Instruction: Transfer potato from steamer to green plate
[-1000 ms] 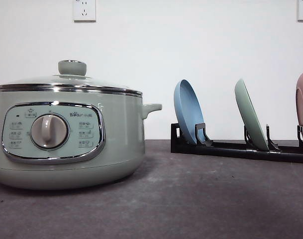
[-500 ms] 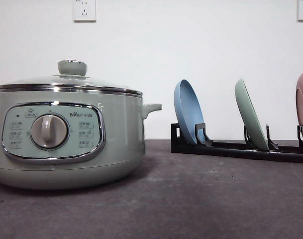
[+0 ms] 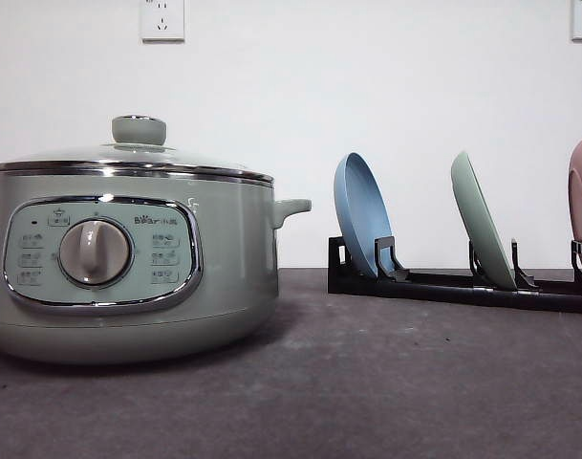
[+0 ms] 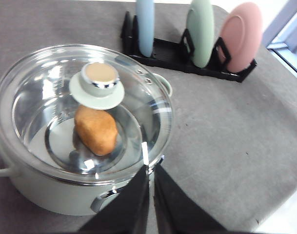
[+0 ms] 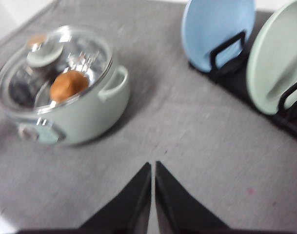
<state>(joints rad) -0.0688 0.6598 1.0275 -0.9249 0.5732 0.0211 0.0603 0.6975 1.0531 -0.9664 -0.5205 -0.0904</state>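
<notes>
The potato (image 4: 95,130), an orange-brown oval with matte skin, is seen through the glass lid (image 4: 50,97) inside the steamer (image 3: 128,258). The green plate (image 3: 482,232) is held upright in the black rack (image 3: 443,285). The left gripper (image 4: 149,183) and right gripper (image 5: 152,183) are pressed together, empty.

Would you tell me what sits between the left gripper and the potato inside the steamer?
The glass lid covers the steamer, so it separates the left gripper from the potato; the left wrist view shows this.
</notes>
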